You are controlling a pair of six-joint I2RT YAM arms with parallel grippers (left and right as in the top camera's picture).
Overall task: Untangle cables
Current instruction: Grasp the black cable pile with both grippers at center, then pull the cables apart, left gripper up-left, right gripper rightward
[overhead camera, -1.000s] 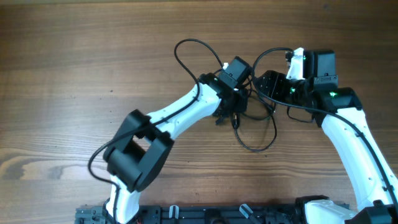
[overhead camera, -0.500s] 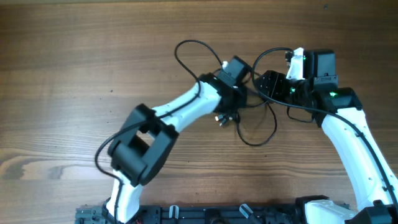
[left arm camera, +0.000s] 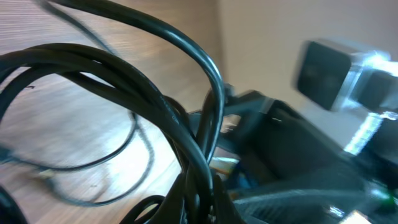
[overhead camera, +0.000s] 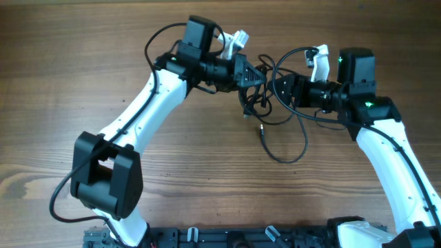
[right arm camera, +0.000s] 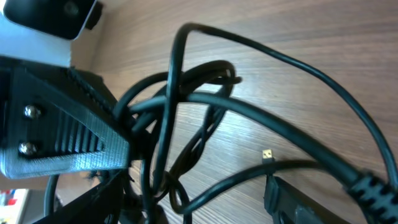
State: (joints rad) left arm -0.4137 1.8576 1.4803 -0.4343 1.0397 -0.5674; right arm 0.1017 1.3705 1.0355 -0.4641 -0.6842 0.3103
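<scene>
Black cables (overhead camera: pixel 256 102) bunched overhead; plug tip (right arm camera: pixel 267 154) clear from right wrist

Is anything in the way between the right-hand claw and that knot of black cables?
Nothing visible is. The right gripper, jaws open, is right beside the cables held up above the wooden table. The left gripper is shut on the cables from the opposite side, not between them.

Knotted cables (overhead camera: pixel 258 103) clog the gap between left gripper (overhead camera: pixel 256 74) and right gripper (overhead camera: pixel 275 88) — bare table (overhead camera: pixel 83 62) lies open all around.
</scene>
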